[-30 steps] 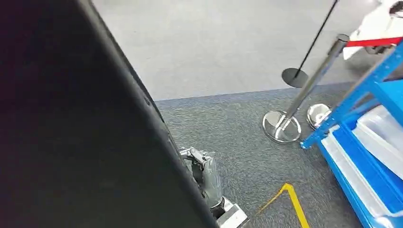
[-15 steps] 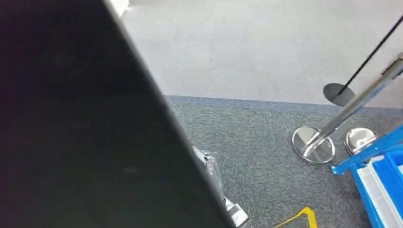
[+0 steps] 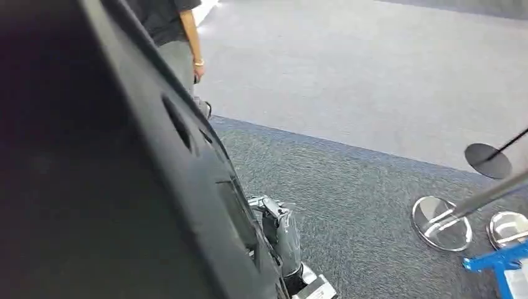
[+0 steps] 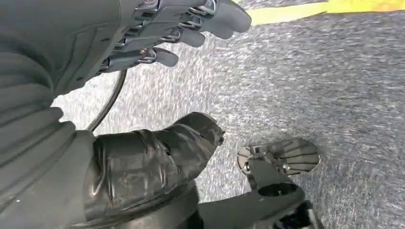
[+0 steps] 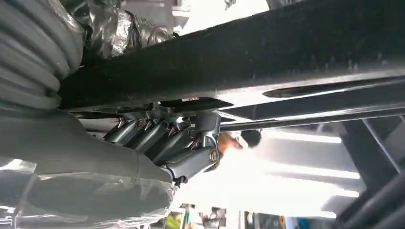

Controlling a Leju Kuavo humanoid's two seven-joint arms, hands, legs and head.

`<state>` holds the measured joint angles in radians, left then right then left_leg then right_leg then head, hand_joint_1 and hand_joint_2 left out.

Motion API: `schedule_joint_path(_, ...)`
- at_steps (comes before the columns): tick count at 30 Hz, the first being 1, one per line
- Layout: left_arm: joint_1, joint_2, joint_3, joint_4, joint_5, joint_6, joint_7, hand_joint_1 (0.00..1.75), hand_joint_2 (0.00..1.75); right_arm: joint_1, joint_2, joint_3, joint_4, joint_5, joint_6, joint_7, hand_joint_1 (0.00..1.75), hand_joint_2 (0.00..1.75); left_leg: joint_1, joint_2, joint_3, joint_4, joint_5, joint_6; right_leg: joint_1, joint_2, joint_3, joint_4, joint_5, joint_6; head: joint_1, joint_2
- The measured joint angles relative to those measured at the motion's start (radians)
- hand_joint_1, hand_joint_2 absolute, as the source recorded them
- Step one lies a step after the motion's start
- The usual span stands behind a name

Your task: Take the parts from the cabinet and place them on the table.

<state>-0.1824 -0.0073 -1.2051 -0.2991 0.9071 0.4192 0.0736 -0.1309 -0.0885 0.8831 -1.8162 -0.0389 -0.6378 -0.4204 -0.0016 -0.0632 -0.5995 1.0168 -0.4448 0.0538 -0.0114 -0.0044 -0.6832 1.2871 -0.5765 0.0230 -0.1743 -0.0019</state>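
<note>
A large black panel-like part [image 3: 124, 187] with slots in its edge is held up close to my head and hides the left half of the head view. My right hand [image 3: 281, 235] grips its lower edge; in the right wrist view its fingers [image 5: 167, 138] curl around the part's black rim [image 5: 286, 43]. My left hand [image 4: 157, 81] hangs over the grey carpet with fingers [image 4: 191, 28] and thumb [image 4: 191, 138] apart and nothing between them.
A person [image 3: 174, 37] in dark clothes stands at the upper left beyond the part. Chrome stanchion bases [image 3: 442, 223] [image 3: 509, 229] and a black post base [image 3: 489, 161] stand at the right, by a blue rack corner [image 3: 495, 261]. Yellow floor tape [image 4: 296, 10] runs near my left hand.
The whole picture has shifted as the camera turned: the blue rack and stanchions slid to the lower right edge, and a person came into view. My right hand still grips the black part.
</note>
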Motion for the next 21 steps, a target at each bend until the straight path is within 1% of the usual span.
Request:
schedule_joint_path(1,0.0,-0.002,0.0,0.0,0.0,0.0,0.0,0.0,1.75,0.0,0.0,0.0,0.0,0.0,0.0,0.0,1.75,1.75,0.002,-0.017,0.0,0.005,-0.003,-0.003,-0.002,0.004,0.03,-0.075,0.049,-0.001,0.0,0.0)
schedule_joint_path(2,0.0,-0.003,0.0,0.0,0.0,0.0,0.0,0.0,1.75,0.0,-0.001,0.0,0.0,0.0,0.0,0.0,1.75,1.75,0.003,-0.032,0.0,0.012,-0.008,-0.007,-0.005,0.025,0.068,-0.164,0.098,-0.001,0.0,0.0)
schedule_joint_path(3,0.0,-0.003,0.0,0.0,0.0,0.0,0.0,0.0,1.75,0.001,-0.003,0.0,0.0,0.0,0.0,0.0,1.75,1.75,0.005,-0.043,-0.004,0.019,-0.012,-0.011,-0.012,0.084,0.093,-0.217,0.1,-0.003,0.001,0.0)
schedule_joint_path(4,-0.004,-0.003,0.0,0.0,0.0,0.0,0.0,0.0,1.75,0.005,-0.003,0.0,-0.002,0.0,0.0,0.0,1.75,1.75,-0.001,-0.056,-0.015,0.034,-0.015,-0.017,-0.018,0.121,0.094,-0.24,0.093,-0.002,-0.002,0.0)
schedule_joint_path(5,-0.004,-0.003,0.0,0.0,0.0,0.0,0.0,0.0,1.75,0.006,-0.004,0.0,-0.003,0.0,0.0,0.0,1.75,1.75,0.005,-0.068,-0.02,0.026,-0.01,-0.024,-0.015,0.108,0.092,-0.231,0.094,-0.004,-0.002,0.0)
schedule_joint_path(6,-0.002,-0.003,0.0,0.0,0.001,-0.001,0.003,0.0,1.75,0.005,-0.004,0.0,-0.004,0.0,0.006,0.0,1.75,1.75,0.01,-0.079,-0.021,0.023,-0.01,-0.03,-0.007,0.097,0.095,-0.233,0.092,-0.01,0.0,0.0)
schedule_joint_path(7,0.001,-0.003,0.0,0.0,0.001,-0.001,0.005,0.0,1.75,0.004,-0.004,0.0,-0.005,-0.002,0.01,0.0,1.75,1.75,0.013,-0.092,-0.022,0.02,-0.006,-0.037,-0.006,0.087,0.099,-0.235,0.094,-0.016,0.0,0.0)
schedule_joint_path(8,0.003,-0.002,0.0,0.0,0.002,-0.001,0.008,0.0,1.75,0.004,-0.004,0.0,-0.005,-0.005,0.015,-0.001,1.75,1.75,0.012,-0.1,-0.027,0.022,-0.007,-0.042,-0.016,0.07,0.108,-0.247,0.099,-0.024,0.0,0.0)
schedule_joint_path(9,0.005,-0.003,-0.001,0.0,0.003,-0.001,0.009,0.0,1.75,0.004,-0.003,0.0,-0.005,-0.006,0.019,-0.001,1.75,1.75,0.005,-0.037,-0.03,0.039,-0.016,-0.046,-0.015,0.054,0.116,-0.253,0.1,-0.028,-0.002,0.0)
schedule_joint_path(10,0.003,-0.003,-0.001,0.0,0.003,0.0,0.009,0.0,1.75,0.004,-0.003,0.0,-0.006,-0.008,0.024,-0.002,1.75,1.75,0.004,0.016,-0.054,0.087,-0.045,-0.052,-0.014,0.039,0.12,-0.257,0.098,-0.035,-0.015,0.0)
schedule_joint_path(11,0.0,-0.003,-0.001,0.0,0.002,0.0,0.009,0.0,1.75,0.005,-0.003,0.0,-0.006,-0.012,0.027,-0.002,1.75,1.75,0.006,0.039,-0.092,0.159,-0.08,-0.056,-0.011,0.021,0.121,-0.257,0.097,-0.037,-0.014,0.0)
schedule_joint_path(12,-0.001,-0.004,-0.001,0.0,0.002,0.0,0.009,0.0,1.75,0.005,-0.003,0.0,-0.005,-0.013,0.029,-0.002,1.75,1.75,0.009,0.049,-0.131,0.231,-0.11,-0.059,-0.009,0.003,0.122,-0.257,0.094,-0.04,-0.014,0.0)
schedule_joint_path(13,0.0,-0.005,-0.002,0.0,0.002,0.001,0.009,0.0,1.75,0.005,-0.004,0.0,-0.005,-0.015,0.031,-0.002,1.75,1.75,0.012,0.052,-0.162,0.288,-0.125,-0.061,-0.007,-0.014,0.123,-0.257,0.092,-0.04,-0.015,0.0)
schedule_joint_path(14,0.002,-0.006,-0.002,0.0,0.002,0.001,0.009,0.0,1.75,0.005,-0.003,0.0,-0.005,-0.016,0.032,-0.002,1.75,1.75,0.013,0.054,-0.174,0.305,-0.119,-0.063,-0.007,-0.028,0.125,-0.257,0.088,-0.04,-0.014,0.0)
schedule_joint_path(15,0.006,-0.006,-0.002,0.0,0.002,0.002,0.009,0.0,1.75,0.005,-0.003,0.0,-0.005,-0.017,0.032,-0.002,1.75,1.75,0.013,0.057,-0.161,0.275,-0.091,-0.063,-0.007,-0.043,0.128,-0.257,0.085,-0.039,-0.015,0.0)
schedule_joint_path(16,0.007,-0.006,-0.002,0.0,0.002,0.002,0.009,0.0,1.75,0.005,-0.003,0.0,-0.005,-0.017,0.032,-0.002,1.75,1.75,0.013,0.061,-0.127,0.207,-0.048,-0.061,-0.007,-0.056,0.133,-0.257,0.081,-0.037,-0.014,0.0)
schedule_joint_path(17,0.007,-0.006,-0.002,0.0,0.002,0.001,0.009,0.0,1.75,0.005,-0.003,0.0,-0.005,-0.017,0.033,-0.002,1.75,1.75,0.013,0.074,-0.079,0.115,-0.002,-0.057,-0.007,-0.069,0.14,-0.257,0.077,-0.035,-0.015,0.0)
schedule_joint_path(18,0.006,-0.006,-0.002,0.0,0.002,-0.002,0.009,0.0,1.75,0.004,-0.003,0.0,-0.005,-0.017,0.034,-0.002,1.75,1.75,0.009,0.111,-0.04,0.035,0.02,-0.051,-0.006,-0.08,0.147,-0.257,0.072,-0.031,-0.015,0.0)
schedule_joint_path(19,0.002,-0.006,-0.002,0.0,0.002,-0.004,0.009,0.0,1.75,0.005,-0.004,0.0,-0.005,-0.017,0.036,-0.002,1.75,1.75,-0.011,0.148,-0.027,0.021,0.0,-0.041,0.002,-0.089,0.148,-0.258,0.068,-0.025,-0.015,0.0)
schedule_joint_path(20,0.0,-0.006,-0.002,0.0,0.002,-0.006,0.008,0.0,1.75,0.004,-0.004,0.0,-0.005,-0.017,0.04,-0.002,1.75,1.75,-0.01,0.131,-0.03,0.017,0.005,-0.031,0.002,-0.096,0.149,-0.259,0.066,-0.02,-0.015,0.0)
schedule_joint_path(21,0.001,-0.006,-0.002,0.0,0.002,-0.007,0.007,0.0,1.75,0.003,-0.004,0.0,-0.005,-0.018,0.046,-0.001,1.75,1.75,-0.01,0.12,-0.033,0.017,0.003,-0.027,0.003,-0.105,0.153,-0.261,0.064,-0.015,-0.015,0.0)
